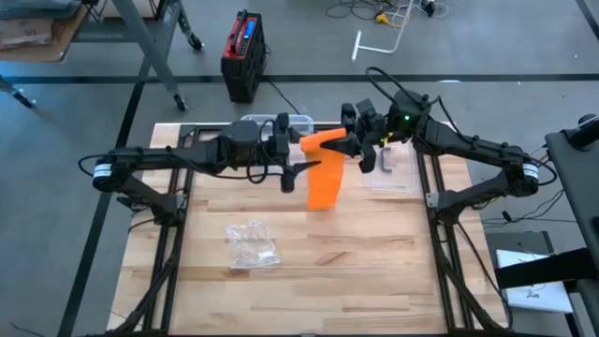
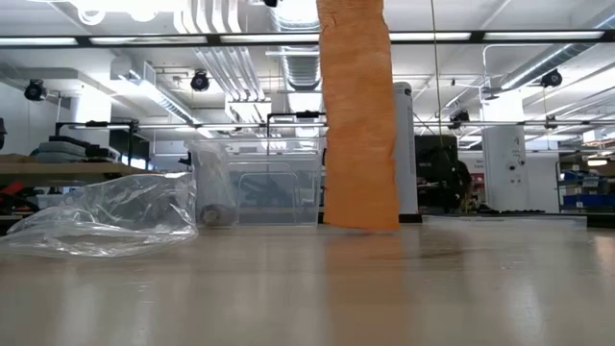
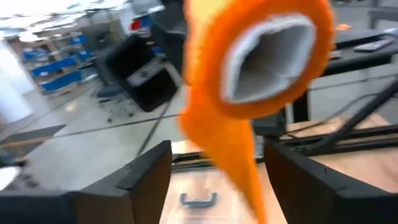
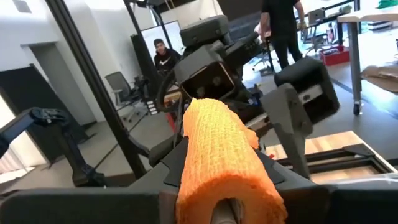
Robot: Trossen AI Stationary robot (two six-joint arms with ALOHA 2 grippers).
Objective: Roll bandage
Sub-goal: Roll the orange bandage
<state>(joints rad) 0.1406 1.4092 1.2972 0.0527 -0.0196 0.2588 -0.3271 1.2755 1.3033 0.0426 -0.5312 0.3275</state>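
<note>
An orange bandage roll (image 1: 323,139) with a white core (image 3: 270,53) hangs level above the table's far middle, between my two grippers. Its loose tail (image 2: 360,115) drops straight down, and the tail's lower end (image 2: 360,223) rests on the wooden table (image 1: 374,271). My right gripper (image 1: 354,142) is shut on the roll's right end. My left gripper (image 3: 221,180) is open just left of the roll and faces its open core end. Its fingers (image 3: 146,171) stand on either side of the hanging tail, apart from it. My right gripper pinches the roll's end nearest to it (image 4: 224,186) between its two fingers. The fingers come in level from the table's right side and lie along the roll. The roll juts out level toward the left gripper, clear of the table. Its tail hangs slack, with only the lower end on the wood.
A crumpled clear plastic bag (image 1: 251,245) lies on the table's near left. A clear plastic box (image 2: 274,187) stands at the far edge. A clear plastic lid with a handle lies under the right arm. People stand in the room beyond the table.
</note>
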